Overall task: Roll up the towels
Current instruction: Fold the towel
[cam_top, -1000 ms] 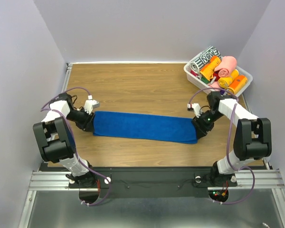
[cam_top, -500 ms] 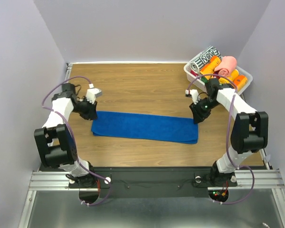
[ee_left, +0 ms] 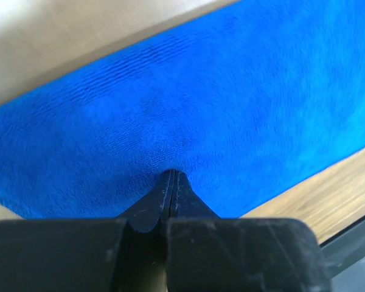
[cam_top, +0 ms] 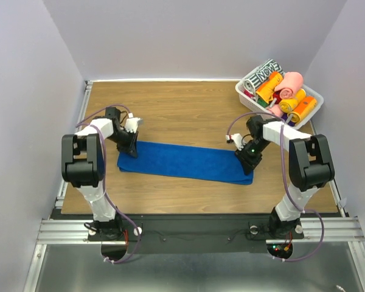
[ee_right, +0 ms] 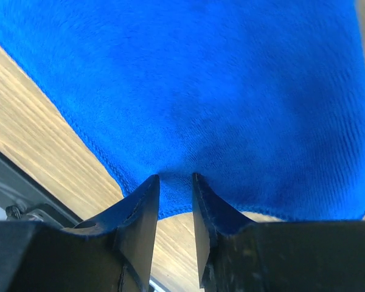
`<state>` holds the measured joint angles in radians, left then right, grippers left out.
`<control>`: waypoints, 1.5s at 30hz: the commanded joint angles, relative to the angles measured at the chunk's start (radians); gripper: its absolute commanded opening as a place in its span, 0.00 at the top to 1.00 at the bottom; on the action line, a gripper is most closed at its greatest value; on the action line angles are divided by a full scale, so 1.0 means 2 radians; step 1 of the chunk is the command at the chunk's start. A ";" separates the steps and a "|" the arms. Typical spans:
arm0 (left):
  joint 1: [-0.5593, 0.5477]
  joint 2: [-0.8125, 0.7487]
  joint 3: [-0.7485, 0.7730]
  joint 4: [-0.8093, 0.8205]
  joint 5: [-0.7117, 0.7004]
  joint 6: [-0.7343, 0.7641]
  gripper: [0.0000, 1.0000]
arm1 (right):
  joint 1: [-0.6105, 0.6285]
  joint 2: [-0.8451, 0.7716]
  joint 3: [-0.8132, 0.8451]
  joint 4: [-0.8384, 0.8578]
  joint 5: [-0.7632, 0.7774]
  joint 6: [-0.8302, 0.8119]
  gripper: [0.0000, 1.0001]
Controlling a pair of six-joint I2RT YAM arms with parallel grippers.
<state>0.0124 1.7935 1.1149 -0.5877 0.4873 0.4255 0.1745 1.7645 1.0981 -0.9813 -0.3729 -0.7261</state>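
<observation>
The blue towel (cam_top: 185, 163) lies flat on the wooden counter (cam_top: 188, 109) as a long, narrow strip. It runs left to right across the near half, and its right end sits slightly nearer the arm bases than its left end.

The left end effector (cam_top: 129, 143) is down on the strip near its left end. In the left wrist view its fingers are clenched together with no gap showing. The tips press into the blue pile, which puckers around them. We cannot tell whether a fold of cloth is caught between them.

The right end effector (cam_top: 247, 159) is down at the strip's right end. In the right wrist view its two fingers (ee_right: 143, 210) stand a little apart, straddling the hemmed edge of the towel. Blue cloth shows in the gap and bunches slightly at the tips. We cannot tell whether the fingers are clamping that cloth or merely hanging over it.

The pink towel (cam_top: 290, 82) sits well apart from both arms, already in a roll. It rests on top of the pile in the white basket (cam_top: 310, 108) at the far right corner of the counter. Beside it in the basket are orange rolls (cam_top: 269, 87) and a black-and-white patterned roll (cam_top: 261, 74).
</observation>
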 commanded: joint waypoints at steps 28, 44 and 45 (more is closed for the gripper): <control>-0.069 0.285 0.542 0.125 0.019 -0.116 0.62 | 0.222 0.180 0.159 0.015 -0.274 0.115 0.60; -0.056 0.007 0.266 0.155 -0.001 -0.117 0.19 | 0.213 0.036 0.085 0.027 -0.094 0.098 0.54; -0.056 -0.010 0.252 0.160 -0.001 -0.119 0.18 | 0.214 0.039 0.080 0.033 -0.085 0.097 0.55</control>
<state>-0.0944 1.7981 1.7363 -0.2817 0.4881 0.1970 0.6083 1.8332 1.2907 -0.9627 -0.6804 -0.5007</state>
